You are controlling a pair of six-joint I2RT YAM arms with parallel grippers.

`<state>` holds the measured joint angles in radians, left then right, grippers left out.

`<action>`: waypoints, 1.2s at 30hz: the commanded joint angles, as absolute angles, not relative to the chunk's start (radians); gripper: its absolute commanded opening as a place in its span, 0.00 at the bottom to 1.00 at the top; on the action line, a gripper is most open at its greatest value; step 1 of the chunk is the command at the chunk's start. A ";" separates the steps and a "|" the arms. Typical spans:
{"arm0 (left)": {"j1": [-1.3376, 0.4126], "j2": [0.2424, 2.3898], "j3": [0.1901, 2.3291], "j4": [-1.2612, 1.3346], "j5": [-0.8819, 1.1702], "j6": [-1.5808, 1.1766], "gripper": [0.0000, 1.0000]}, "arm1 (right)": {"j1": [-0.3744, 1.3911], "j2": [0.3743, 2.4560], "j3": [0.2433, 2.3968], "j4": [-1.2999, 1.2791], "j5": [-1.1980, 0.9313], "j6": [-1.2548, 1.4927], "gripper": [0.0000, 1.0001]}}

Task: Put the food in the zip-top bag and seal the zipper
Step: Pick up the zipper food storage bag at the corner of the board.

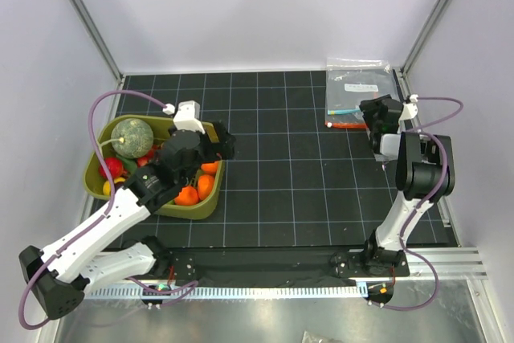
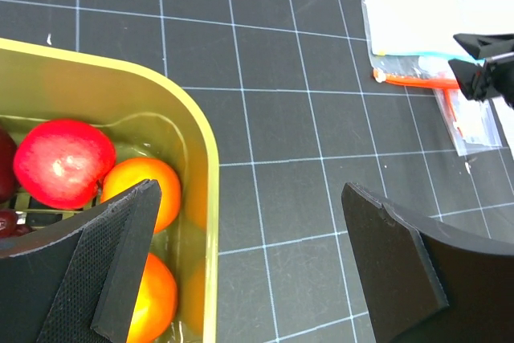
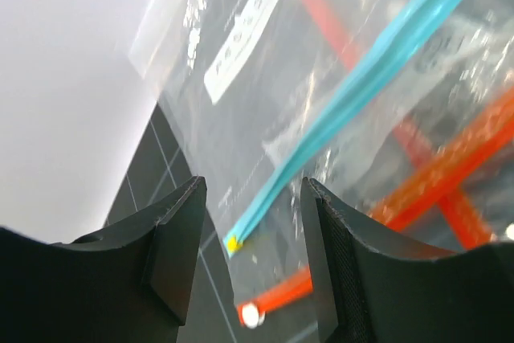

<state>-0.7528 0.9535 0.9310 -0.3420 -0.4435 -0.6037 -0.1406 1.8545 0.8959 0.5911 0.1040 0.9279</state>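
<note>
Bright, even light pours from overhead, and shadows barely show on the black mat (image 1: 281, 166). Glare washes the metal strip (image 1: 241, 319) at the near edge. Left wrist view: sharp grid, and a white highlight on the red fruit (image 2: 63, 162). Right wrist view: soft focus, zipper (image 3: 361, 94) blurred, clear plastic (image 3: 450, 62) glinting, wall (image 3: 64, 78) pale and featureless.

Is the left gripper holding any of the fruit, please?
No, the left gripper hangs wide open over the tray's rim, with nothing between its fingers.
</note>
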 commanded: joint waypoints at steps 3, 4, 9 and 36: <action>-0.756 0.946 0.951 -0.321 -0.426 -0.618 1.00 | -0.198 1.946 1.008 0.724 0.068 0.968 0.56; -0.758 0.945 0.950 -0.322 -0.431 -0.615 1.00 | -0.201 1.971 1.015 0.729 0.066 0.974 0.56; -0.756 0.953 0.950 -0.321 -0.422 -0.620 1.00 | -0.204 2.016 1.070 0.721 0.081 0.980 0.52; -0.758 1.019 0.968 -0.322 -0.423 -0.617 1.00 | -0.216 2.138 1.150 0.739 0.112 0.999 0.28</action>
